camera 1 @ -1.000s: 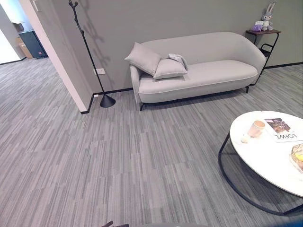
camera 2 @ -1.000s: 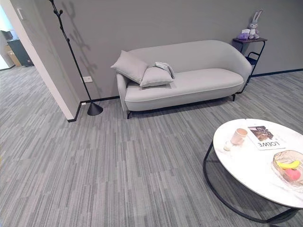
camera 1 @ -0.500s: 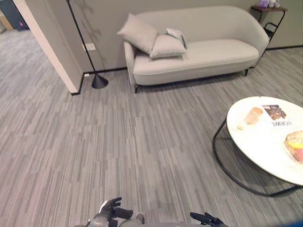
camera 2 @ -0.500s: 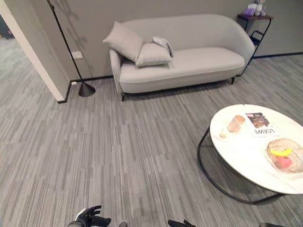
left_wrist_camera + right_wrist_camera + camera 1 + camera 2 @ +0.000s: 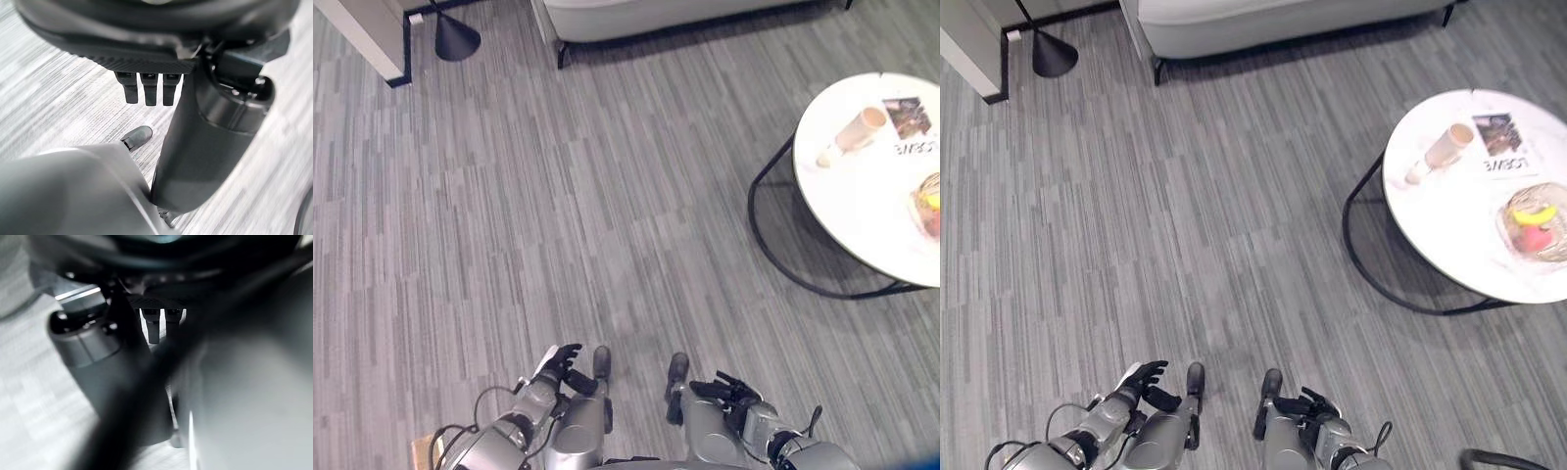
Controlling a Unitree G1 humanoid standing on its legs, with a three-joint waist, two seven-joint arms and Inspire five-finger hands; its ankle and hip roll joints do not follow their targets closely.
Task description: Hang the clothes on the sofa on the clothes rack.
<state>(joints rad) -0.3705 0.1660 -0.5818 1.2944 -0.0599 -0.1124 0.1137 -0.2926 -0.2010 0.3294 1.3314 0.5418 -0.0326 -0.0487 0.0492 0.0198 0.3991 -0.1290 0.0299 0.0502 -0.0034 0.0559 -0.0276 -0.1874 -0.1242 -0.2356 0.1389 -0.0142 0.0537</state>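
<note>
The light grey sofa's front edge (image 5: 1273,22) runs along the far side of the floor. The clothes rack's black cone base (image 5: 457,43) stands left of it, beside a wall corner. Both hands hang low and close to me, far from the sofa. My left hand (image 5: 559,363) is open with relaxed fingers and holds nothing. My right hand (image 5: 728,391) is open and empty too. In the left wrist view the fingers (image 5: 146,92) point straight at the carpet. In the right wrist view the fingers (image 5: 159,326) do the same.
A round white table (image 5: 862,201) on a black ring frame stands at the right, with a cup (image 5: 1448,145), a magazine (image 5: 1502,143) and a fruit bowl (image 5: 1536,217) on it. A wall corner (image 5: 364,27) juts out at the far left. Grey carpet lies between me and the sofa.
The camera has tilted steeply down: the sofa and rack slid to the picture's far edge, and both hands came into view at the near edge.
</note>
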